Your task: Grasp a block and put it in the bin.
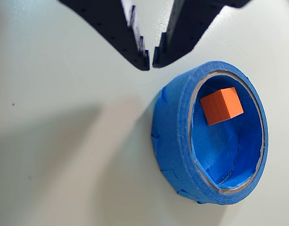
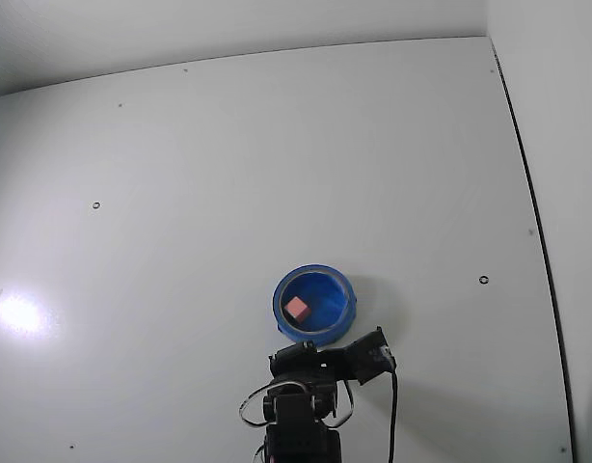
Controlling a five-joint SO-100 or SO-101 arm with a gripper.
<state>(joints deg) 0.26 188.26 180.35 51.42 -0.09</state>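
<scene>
The block lies inside the bin; the pincer, nearly closed and empty, could nudge the bin's rim while retreating.

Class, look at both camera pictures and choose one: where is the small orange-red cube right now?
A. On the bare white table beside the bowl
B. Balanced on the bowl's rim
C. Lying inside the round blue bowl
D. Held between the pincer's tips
C: the small orange-red cube rests inside the round blue bowl, while the black pincer hangs outside the rim with nothing between its nearly closed tips.
</scene>
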